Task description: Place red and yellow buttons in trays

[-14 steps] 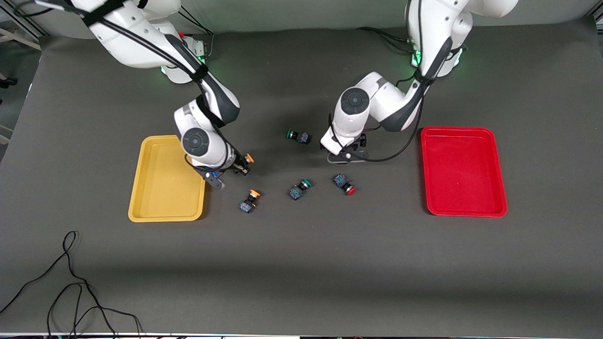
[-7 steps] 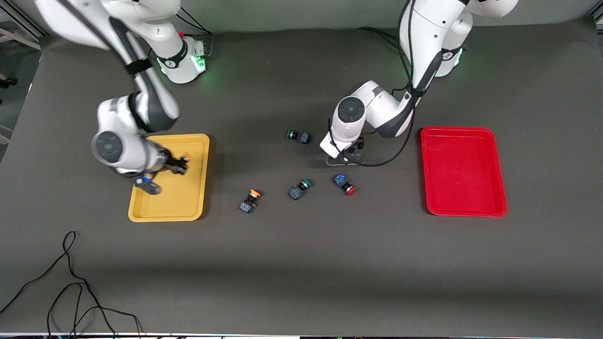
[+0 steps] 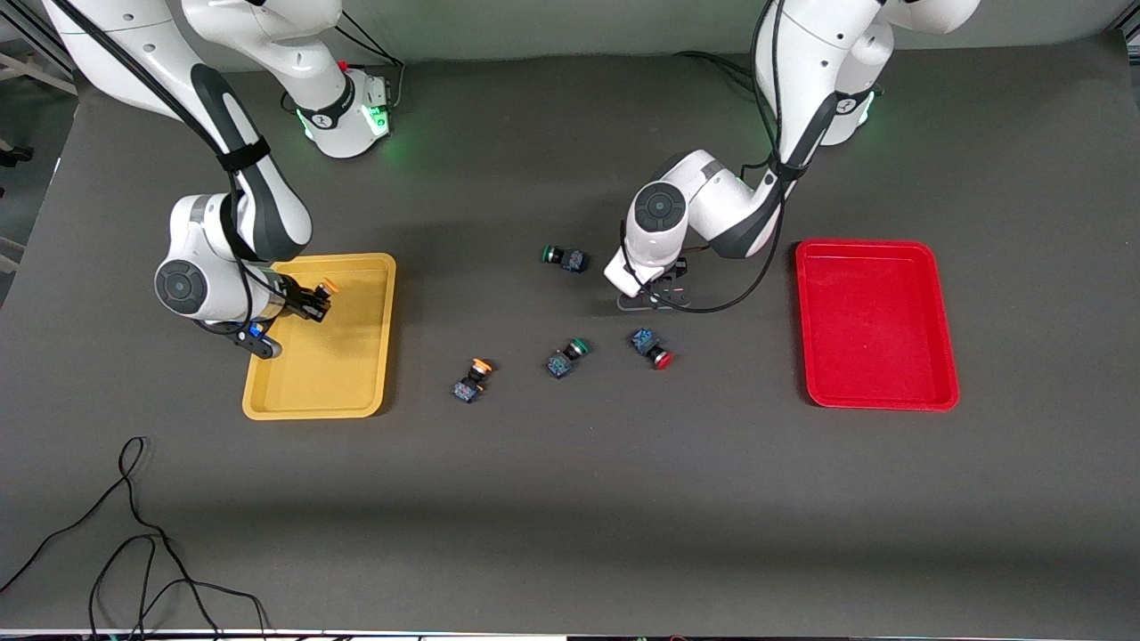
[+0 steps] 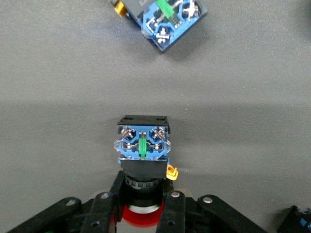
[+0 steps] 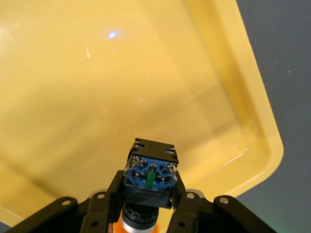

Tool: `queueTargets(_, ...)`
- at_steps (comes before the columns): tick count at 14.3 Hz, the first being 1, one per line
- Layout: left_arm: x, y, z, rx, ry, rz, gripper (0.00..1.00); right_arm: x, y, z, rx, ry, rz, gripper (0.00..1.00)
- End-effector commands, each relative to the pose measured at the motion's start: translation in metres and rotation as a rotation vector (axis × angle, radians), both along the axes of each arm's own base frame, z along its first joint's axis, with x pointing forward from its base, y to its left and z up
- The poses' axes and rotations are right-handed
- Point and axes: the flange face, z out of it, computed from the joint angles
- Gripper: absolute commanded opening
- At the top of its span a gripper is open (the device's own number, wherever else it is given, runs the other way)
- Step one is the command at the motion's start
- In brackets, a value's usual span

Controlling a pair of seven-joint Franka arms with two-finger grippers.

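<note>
Over the yellow tray [image 3: 338, 356] my right gripper [image 3: 312, 298] is shut on a yellow button [image 3: 328, 286]. In the right wrist view that button [image 5: 150, 174] sits between the fingers [image 5: 111, 194] with its blue base toward the yellow tray [image 5: 97, 73]. My left gripper [image 3: 657, 296] is low on the table mid-way between the trays. It is shut on the black collar of a red button [image 4: 142, 145], which lies on its side. A second yellow button [image 3: 472, 378] and a second red button [image 3: 652, 348] lie on the mat. The red tray [image 3: 877, 320] holds nothing.
Two green-capped switches lie on the mat: one [image 3: 567, 357] between the loose yellow and red buttons, one [image 3: 563, 257] nearer the robots' bases. The left wrist view shows another switch [image 4: 165, 17] close by. A black cable [image 3: 134, 534] trails at the front corner.
My right arm carried the yellow button from the mat beside the tray to over the yellow tray. My left gripper's fingers closed in on the red button's collar.
</note>
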Motion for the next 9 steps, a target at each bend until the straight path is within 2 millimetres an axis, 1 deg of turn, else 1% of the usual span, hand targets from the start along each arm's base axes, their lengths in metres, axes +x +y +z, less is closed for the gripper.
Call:
queueTargets(1, 0.015, -0.005, 0.045, 0.012, -0.023, 0.031, 0.05, 0.004, 0.003, 0.006, 0.015, -0.033, -0.008, 1.00)
queueTargets(2, 0.024, -0.006, 0.065, 0.018, -0.016, 0.044, 0.05, 0.008, 0.009, 0.016, 0.016, -0.051, -0.006, 1.00)
queueTargets(3, 0.037, -0.005, 0.091, 0.010, -0.010, 0.070, 0.05, 0.019, 0.019, 0.036, 0.022, -0.091, 0.005, 1.00)
queueTargets(4, 0.048, 0.001, 0.116, -0.002, -0.006, 0.093, 0.05, 0.036, 0.039, 0.058, 0.034, -0.135, 0.030, 1.00)
queueTargets(5, 0.055, 0.009, 0.142, -0.018, -0.017, 0.115, 0.03, 0.060, 0.060, 0.083, 0.041, -0.181, 0.033, 1.00)
queueTargets(6, 0.061, 0.020, 0.167, -0.038, -0.039, 0.133, 0.01, 0.082, 0.088, 0.096, 0.051, -0.215, 0.027, 1.00)
queueTargets(7, 0.071, 0.039, 0.181, -0.046, -0.055, 0.148, 0.00, 0.105, 0.115, 0.104, 0.071, -0.250, 0.029, 1.00)
queueTargets(8, 0.082, 0.066, 0.188, -0.042, -0.054, 0.157, 0.00, 0.127, 0.145, 0.107, 0.096, -0.278, 0.022, 1.00)
queueTargets(9, 0.095, 0.107, 0.190, -0.033, -0.048, 0.172, 0.00, 0.149, 0.166, 0.099, 0.118, -0.289, -0.003, 1.00)
